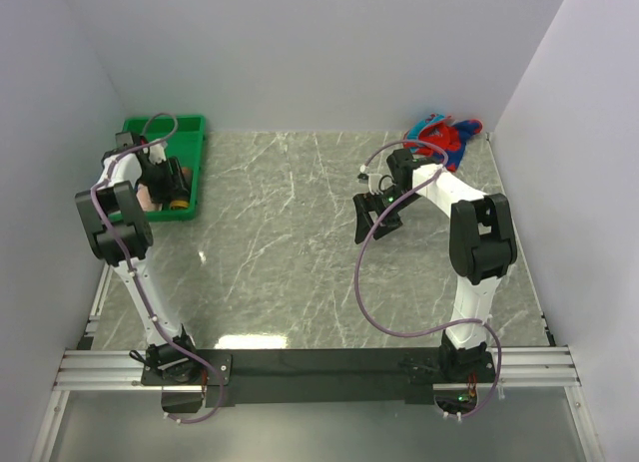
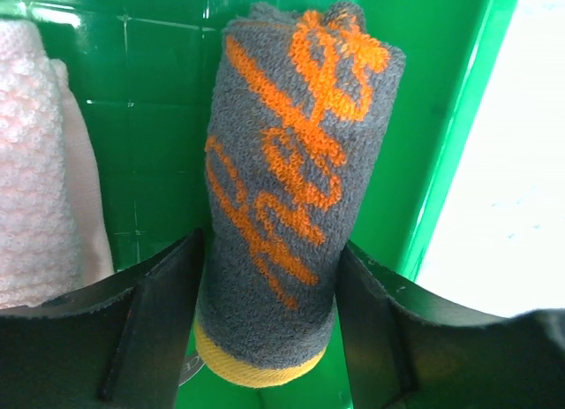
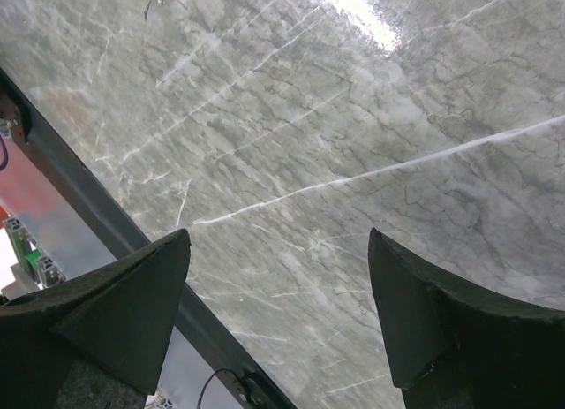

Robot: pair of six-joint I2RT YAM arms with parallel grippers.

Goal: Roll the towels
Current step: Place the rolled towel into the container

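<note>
The left gripper (image 2: 269, 250) is down inside the green plastic tray (image 2: 150, 100), at the far left corner of the marble table (image 1: 290, 262). Between its two black fingers (image 2: 154, 325) lies a rolled towel (image 2: 282, 162), dark grey with an orange pattern and a yellow edge at the near end. Both fingers stand directly against the sides of the roll, but I cannot tell whether they press it or only stand beside it. A pale pink towel (image 2: 35, 162) lies in the same tray, just to the left of the roll. The right gripper (image 3: 278, 241) hangs over the bare table with its jaws wide apart and nothing between them. A red-and-blue towel (image 1: 441, 135) lies crumpled at the far right corner of the table, behind the right arm.
</note>
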